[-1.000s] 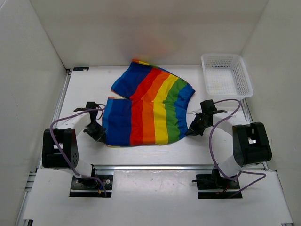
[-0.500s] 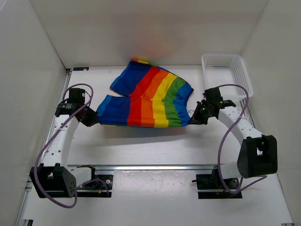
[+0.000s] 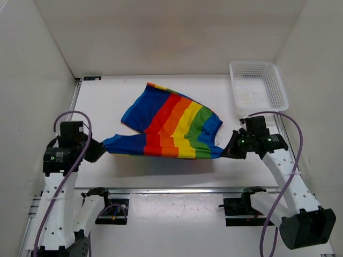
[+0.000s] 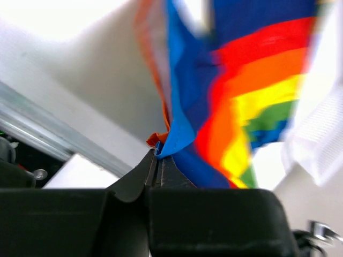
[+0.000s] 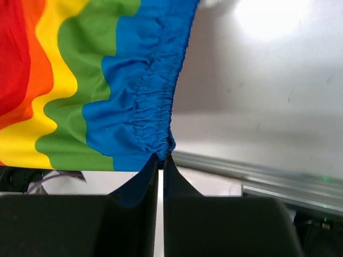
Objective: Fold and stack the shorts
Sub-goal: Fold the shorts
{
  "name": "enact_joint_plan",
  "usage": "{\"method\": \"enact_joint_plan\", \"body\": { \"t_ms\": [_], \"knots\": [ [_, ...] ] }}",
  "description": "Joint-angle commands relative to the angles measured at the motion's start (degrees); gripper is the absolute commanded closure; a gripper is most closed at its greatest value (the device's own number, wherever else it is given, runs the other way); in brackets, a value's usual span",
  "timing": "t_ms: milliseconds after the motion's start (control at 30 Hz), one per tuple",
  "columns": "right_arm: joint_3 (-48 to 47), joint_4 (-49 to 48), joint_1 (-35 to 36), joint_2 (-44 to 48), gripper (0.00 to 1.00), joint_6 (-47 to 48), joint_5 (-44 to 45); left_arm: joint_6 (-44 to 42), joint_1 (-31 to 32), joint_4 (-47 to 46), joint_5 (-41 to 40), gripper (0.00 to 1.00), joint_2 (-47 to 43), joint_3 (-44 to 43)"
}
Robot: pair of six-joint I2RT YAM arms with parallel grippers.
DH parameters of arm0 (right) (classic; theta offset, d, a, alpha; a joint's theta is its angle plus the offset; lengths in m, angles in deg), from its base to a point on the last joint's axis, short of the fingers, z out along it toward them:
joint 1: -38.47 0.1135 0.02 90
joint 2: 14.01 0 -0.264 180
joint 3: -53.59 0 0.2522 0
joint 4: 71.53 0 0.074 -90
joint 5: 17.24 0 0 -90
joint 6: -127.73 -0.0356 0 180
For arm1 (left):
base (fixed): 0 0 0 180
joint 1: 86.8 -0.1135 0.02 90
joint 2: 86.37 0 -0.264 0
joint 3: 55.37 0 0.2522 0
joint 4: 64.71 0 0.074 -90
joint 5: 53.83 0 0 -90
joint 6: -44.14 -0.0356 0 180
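The rainbow-striped shorts (image 3: 171, 126) hang stretched between my two grippers, lifted off the table at the near edge, their far part trailing toward the back. My left gripper (image 3: 102, 147) is shut on a blue corner of the shorts (image 4: 177, 128), pinched at the fingertips (image 4: 153, 160). My right gripper (image 3: 228, 151) is shut on the blue elastic waistband corner (image 5: 155, 123), the fabric bunched between the fingertips (image 5: 153, 166). The white drawstring is not clearly visible.
A white plastic mesh basket (image 3: 258, 84) stands at the back right of the table. White walls enclose the table on the left, back and right. A metal rail (image 3: 177, 189) runs along the near edge.
Both grippers have risen and pulled apart and toward the near edge, lifting the shorts' near edge off the table and stretching it taut; the shorts had lain flat.
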Motion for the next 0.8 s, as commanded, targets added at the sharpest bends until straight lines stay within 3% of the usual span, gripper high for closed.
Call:
{"method": "enact_joint_plan", "body": {
  "t_ms": [0,167,367,567,767],
  "knots": [
    [-0.42,8.81,-0.32,4.38,1.0,2.2,3.75,-1.94,-0.61,2.57,-4.76,0.9,1.47,-10.96],
    [-5.6,12.52,-0.32,5.54,1.0,0.8,8.13,-7.48,-0.61,2.05,-2.83,0.9,13.32,-23.27],
    [-13.25,10.33,-0.32,-4.12,1.0,0.27,14.64,-12.14,0.1,-5.59,-2.83,0.9,29.75,-35.49],
    [-19.84,5.41,-1.37,-16.33,1.0,0.27,19.74,-16.36,4.13,-7.8,-2.91,0.9,48.54,-49.37],
    [-24.06,1.97,-2.52,-25.03,1.0,0.27,22.02,-18.12,9.67,-8.59,-5.9,0.9,60.35,-64.3]
  ]
}}
